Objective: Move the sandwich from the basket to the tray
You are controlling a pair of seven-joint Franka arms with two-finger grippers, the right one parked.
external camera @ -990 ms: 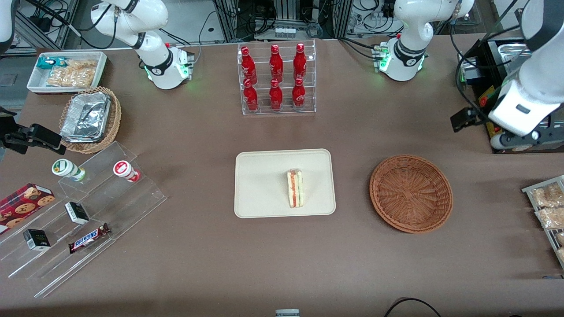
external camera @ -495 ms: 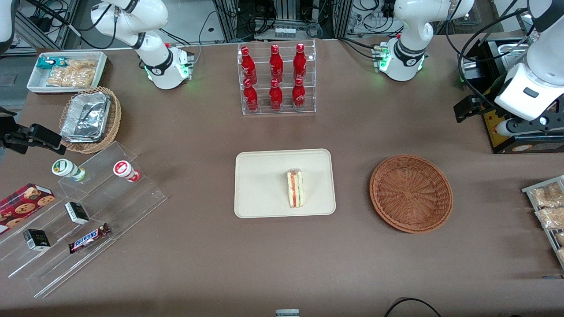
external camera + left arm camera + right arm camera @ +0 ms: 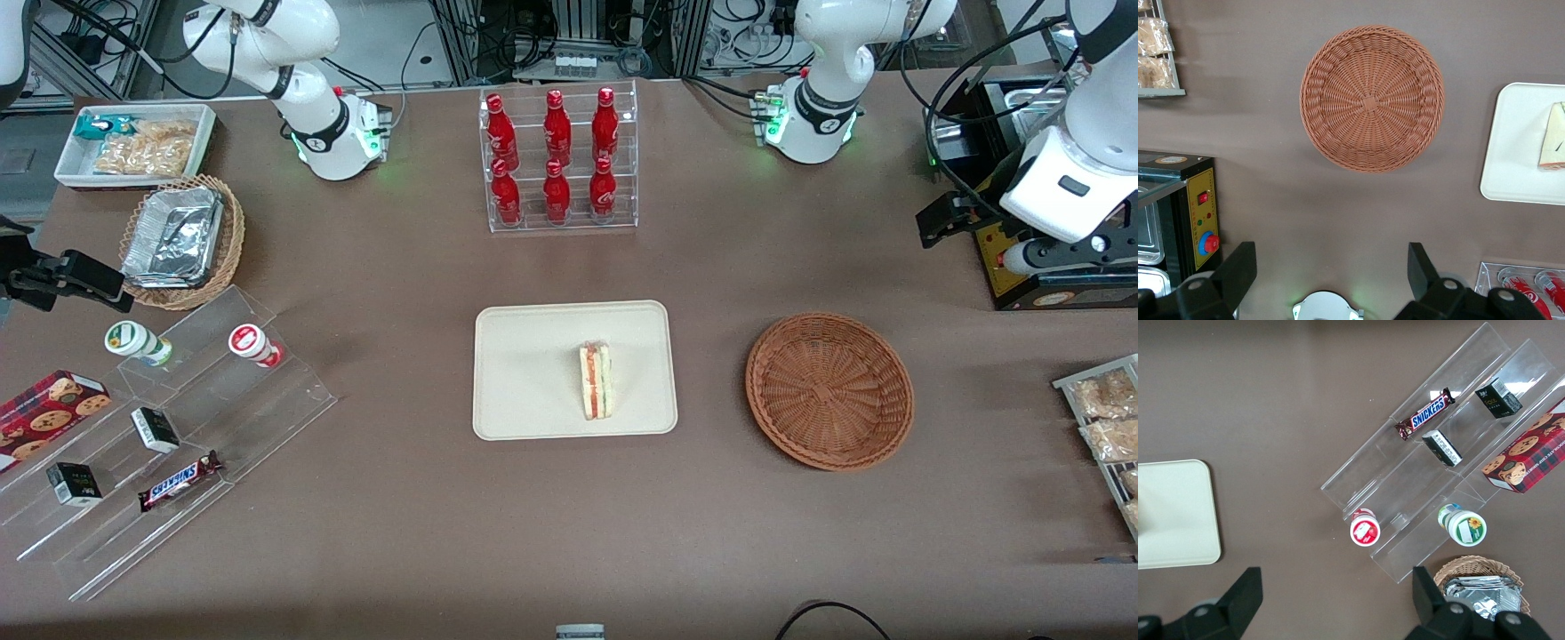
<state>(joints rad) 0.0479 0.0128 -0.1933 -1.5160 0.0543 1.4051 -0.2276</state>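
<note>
Gripper [image 3: 1330, 272] of the left arm is hanging high above the table [image 3: 400, 533] at the working arm's end, with its two fingers [image 3: 1238, 270] spread wide and nothing between them. It is hovering near a black box with a yellow control panel [image 3: 1201, 217] carrying a red button, which is sitting at that end of the table. The basket [image 3: 829, 389], a round reddish-brown wicker one, is resting on the table nearer to the front camera than the gripper and well apart from it. The tray [image 3: 524, 356] is lying flat near the middle of the table, beside the basket but not touching it, toward the parked arm's end. The sandwich [image 3: 595, 380] is lying on the tray, in the part closer to the basket, with its red-orange and green filling layers showing. A clear rack of red bottles [image 3: 557, 160] is standing farther from the front camera than the tray. A rack of snack packets [image 3: 1102, 418] is sitting at the working arm's edge of the table. A tiered clear stand [image 3: 178, 427] with small packaged goods is occupying the parked arm's end.
</note>
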